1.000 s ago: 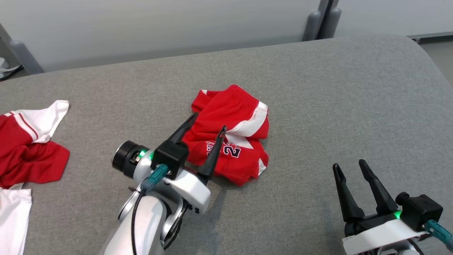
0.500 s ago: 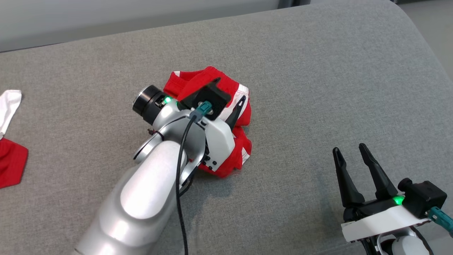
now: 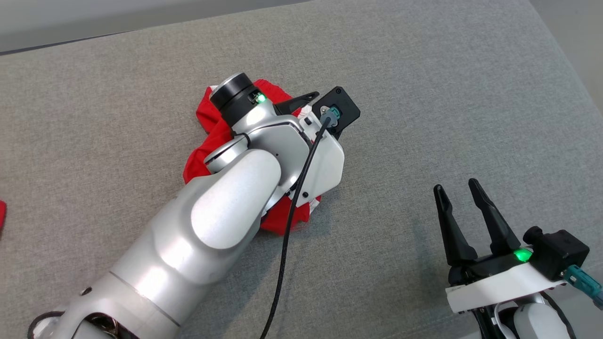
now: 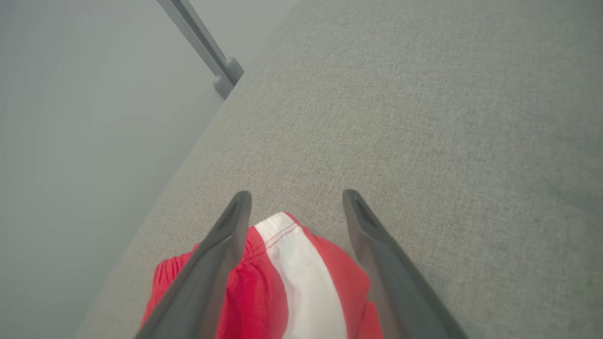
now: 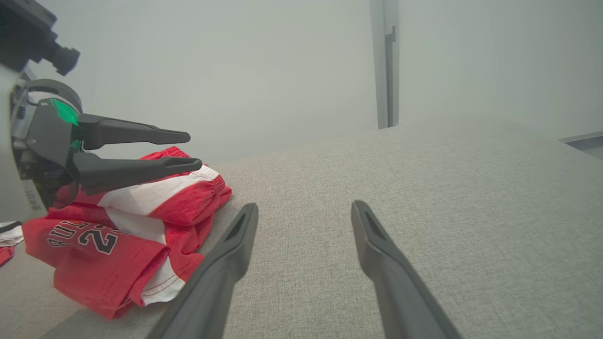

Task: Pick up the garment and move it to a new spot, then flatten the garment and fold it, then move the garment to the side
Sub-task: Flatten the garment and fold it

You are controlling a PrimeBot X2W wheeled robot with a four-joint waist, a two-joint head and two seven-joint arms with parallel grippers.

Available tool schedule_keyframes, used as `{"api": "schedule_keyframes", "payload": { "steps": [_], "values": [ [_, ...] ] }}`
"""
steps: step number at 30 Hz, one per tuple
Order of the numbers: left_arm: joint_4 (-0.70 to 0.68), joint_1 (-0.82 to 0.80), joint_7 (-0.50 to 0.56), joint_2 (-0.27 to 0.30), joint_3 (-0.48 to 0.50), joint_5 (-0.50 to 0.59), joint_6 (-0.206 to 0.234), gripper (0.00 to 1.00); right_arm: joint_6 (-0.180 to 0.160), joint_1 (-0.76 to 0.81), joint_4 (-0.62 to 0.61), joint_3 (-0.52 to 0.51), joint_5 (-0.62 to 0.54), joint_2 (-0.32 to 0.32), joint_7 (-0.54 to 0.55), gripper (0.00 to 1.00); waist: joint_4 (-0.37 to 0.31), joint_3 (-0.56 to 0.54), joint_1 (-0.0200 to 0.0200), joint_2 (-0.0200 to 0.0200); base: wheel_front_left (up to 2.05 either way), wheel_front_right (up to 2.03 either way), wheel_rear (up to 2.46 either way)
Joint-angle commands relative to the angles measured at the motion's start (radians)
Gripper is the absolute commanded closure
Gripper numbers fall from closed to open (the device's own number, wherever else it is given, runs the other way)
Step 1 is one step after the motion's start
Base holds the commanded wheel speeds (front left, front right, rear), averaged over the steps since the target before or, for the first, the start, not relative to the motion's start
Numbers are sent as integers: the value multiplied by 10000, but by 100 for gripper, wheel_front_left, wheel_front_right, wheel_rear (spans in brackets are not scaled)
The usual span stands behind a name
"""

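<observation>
Garment [image 5: 118, 263] crumpled on table [image 3: 424, 94], ungripped | left gripper [image 4: 297, 195] over it, jaws apart, empty | right gripper [image 3: 456, 185] jaws apart, idle | remaining: every step

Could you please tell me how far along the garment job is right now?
Done: nothing yet; the red garment lies crumpled on the grey surface. In hand: the left gripper hovers at its top fold, fingers open, nothing gripped; the right gripper sits open, apart. Left: lifting, moving, flattening, folding, setting aside.
</observation>
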Motion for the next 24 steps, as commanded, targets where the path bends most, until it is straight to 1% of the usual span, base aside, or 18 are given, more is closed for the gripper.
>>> {"api": "schedule_keyframes", "payload": {
  "steps": [1,6,9,10,15,21,24],
  "values": [
    [-117,-718,21,57,47,-65,-2,0,71,-213,-208,195,73,-17,-134,0,-105,34,0,-1,0,0,0],
    [541,-1343,221,57,-588,4,138,0,71,-239,-218,303,182,0,-134,0,-325,85,0,-1,0,0,0],
    [1045,-1594,447,57,-936,-24,133,0,71,-238,-254,363,264,-1,-134,0,-427,134,0,-1,0,0,0],
    [1426,-1715,622,57,-1138,-46,115,0,71,-260,-272,429,308,-2,-134,0,-509,179,0,-1,0,0,0],
    [2190,-1949,797,57,-1460,-59,131,0,71,-281,-313,480,407,5,-134,0,-595,251,0,-1,0,0,0],
    [2759,-2140,902,57,-1717,-5,219,0,71,-245,-309,542,474,-19,-134,0,-542,262,0,-1,0,0,0],
    [2957,-2195,953,57,-1832,-88,189,0,71,-244,-305,580,496,-37,-134,0,-484,228,0,-1,0,0,0]
  ]
}}
